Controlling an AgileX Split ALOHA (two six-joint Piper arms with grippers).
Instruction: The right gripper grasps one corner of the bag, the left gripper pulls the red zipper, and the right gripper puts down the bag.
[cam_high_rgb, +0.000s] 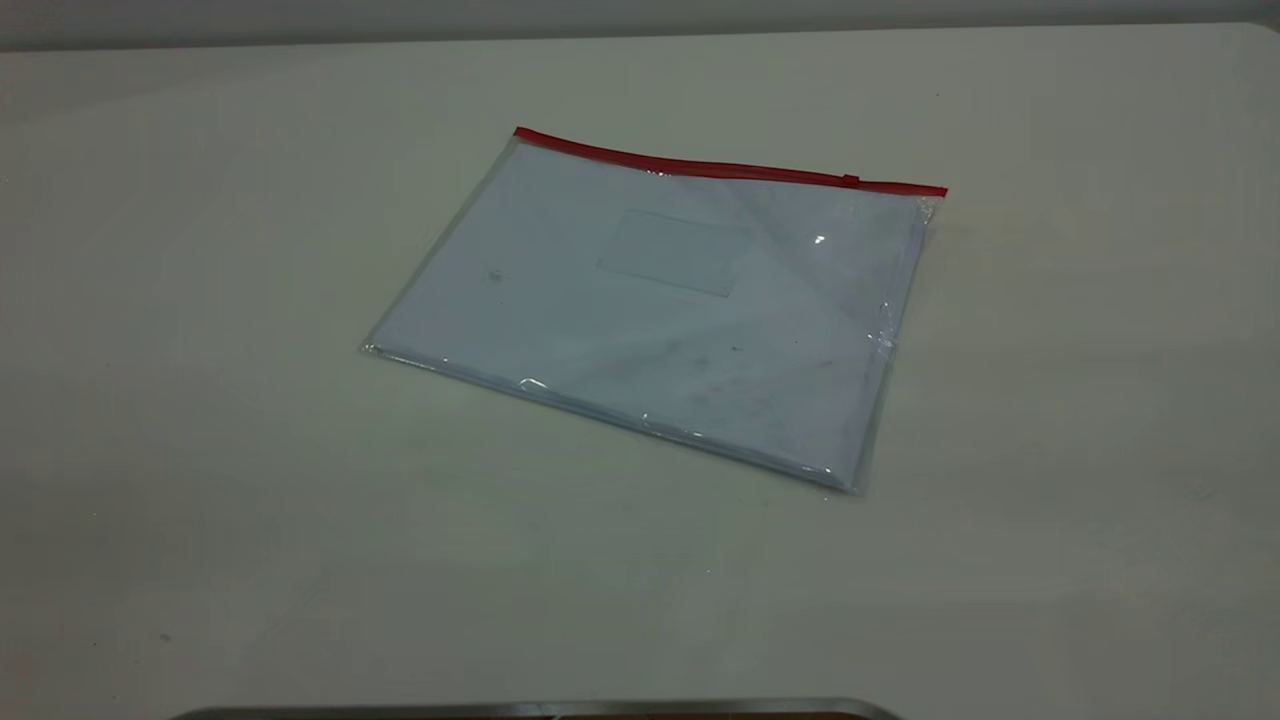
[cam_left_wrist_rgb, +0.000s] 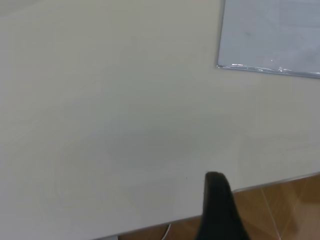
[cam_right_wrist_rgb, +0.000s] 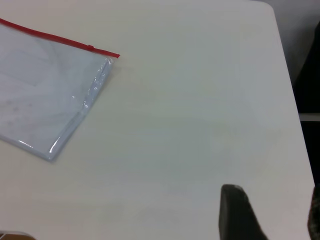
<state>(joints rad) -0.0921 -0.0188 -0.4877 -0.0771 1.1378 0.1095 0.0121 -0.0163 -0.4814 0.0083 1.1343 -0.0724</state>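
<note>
While flat, bag (cam_high_rgb: 660, 300) well apart from left end effector (cam_left_wrist_rgb: 220, 210) and right end effector (cam_right_wrist_rgb: 240, 212), openings indiscernible.

Bare robot test bench, likely a lab or workroom

A plain off-white surface (cam_high_rgb: 200, 450) fills nearly every frame, with a grey wall strip (cam_high_rgb: 600, 15) along the top of the exterior view and brown wood-look flooring (cam_left_wrist_rgb: 285, 205) past the surface edge, lower right in the left wrist view.

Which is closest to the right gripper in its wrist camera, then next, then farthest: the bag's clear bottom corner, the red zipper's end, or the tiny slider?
1. Clear bottom corner, the bag's near edge.
2. Red zipper's end, far corner.
3. Slider, just beyond along the strip.
</note>
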